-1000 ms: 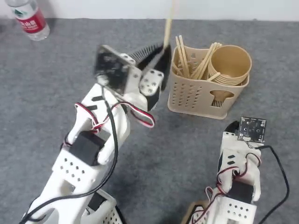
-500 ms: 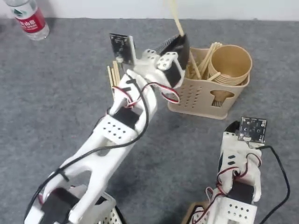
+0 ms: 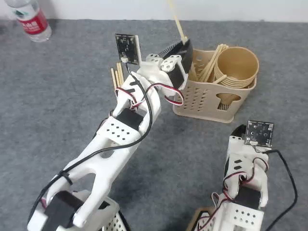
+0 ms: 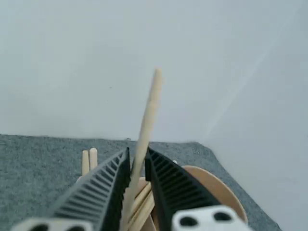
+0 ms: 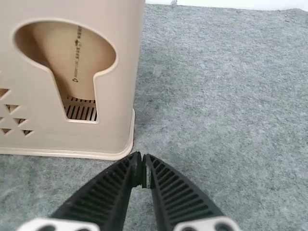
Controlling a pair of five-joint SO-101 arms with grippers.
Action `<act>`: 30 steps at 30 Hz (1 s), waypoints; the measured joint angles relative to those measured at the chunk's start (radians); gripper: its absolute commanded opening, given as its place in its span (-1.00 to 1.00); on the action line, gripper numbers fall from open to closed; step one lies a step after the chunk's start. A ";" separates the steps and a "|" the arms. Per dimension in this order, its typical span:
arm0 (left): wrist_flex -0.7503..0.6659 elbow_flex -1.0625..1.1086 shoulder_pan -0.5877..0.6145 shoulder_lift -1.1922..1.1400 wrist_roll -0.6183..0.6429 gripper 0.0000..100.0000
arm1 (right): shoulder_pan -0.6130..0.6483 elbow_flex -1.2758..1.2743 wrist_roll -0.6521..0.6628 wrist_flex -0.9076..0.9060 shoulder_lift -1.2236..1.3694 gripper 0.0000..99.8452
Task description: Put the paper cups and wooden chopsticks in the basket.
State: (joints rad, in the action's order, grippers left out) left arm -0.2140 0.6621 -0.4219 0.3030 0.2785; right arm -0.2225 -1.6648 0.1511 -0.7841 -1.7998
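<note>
Over in my far left corner sits a clear plastic bottle (image 3: 30, 19) with a red label, its top cut off by the edge of the high view. It rests on the worktop (image 3: 53, 101), which is covered in grey, felt-like matting with a fine, fuzzy texture. Along the far side the grey meets a plain white wall (image 3: 96, 7), and the bottle is close against that line. Down at the near edge there's a small tan-brown patch (image 3: 194, 219) on the grey; I can't tell what it is.
</note>
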 measured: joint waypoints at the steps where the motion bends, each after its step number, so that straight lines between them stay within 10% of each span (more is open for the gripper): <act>1: 0.014 -0.008 0.000 0.000 0.002 -0.85 | 0.000 0.000 0.000 0.000 0.000 -0.98; 15: 0.388 -0.017 0.009 0.189 0.009 -0.71 | 0.002 0.000 0.000 0.000 0.000 -0.98; 30: 0.962 -0.017 0.456 0.239 0.009 -0.71 | 0.002 0.000 0.005 0.000 0.000 -0.98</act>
State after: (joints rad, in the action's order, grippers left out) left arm 0.7480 0.6452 0.0338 0.5424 0.2877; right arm -0.2209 -1.6648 0.1557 -0.7841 -1.7998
